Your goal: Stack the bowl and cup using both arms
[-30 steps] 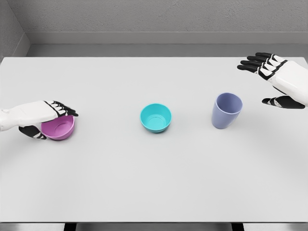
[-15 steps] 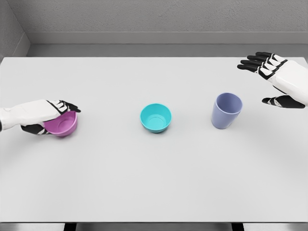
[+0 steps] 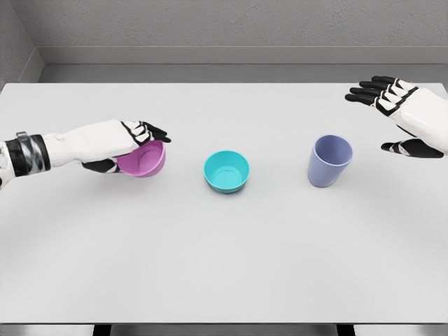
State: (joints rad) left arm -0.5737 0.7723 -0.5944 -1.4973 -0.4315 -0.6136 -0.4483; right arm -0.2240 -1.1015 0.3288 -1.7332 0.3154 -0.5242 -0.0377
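My left hand (image 3: 131, 145) is shut on a pink bowl (image 3: 143, 160), holding it by the rim just above the white table (image 3: 224, 245), a little left of a teal bowl (image 3: 227, 171). The teal bowl sits upright at the table's middle. To its right stands a lavender cup (image 3: 329, 161), upright with nothing in it. My right hand (image 3: 395, 115) hovers open at the far right, up and to the right of the cup, not touching it.
A grey wall (image 3: 224, 28) runs behind the table's far edge. The table's near edge lies along the bottom of the view.
My left hand has lifted the pink bowl and carried it right and slightly up toward the teal bowl. The right hand, teal bowl and cup have not moved.
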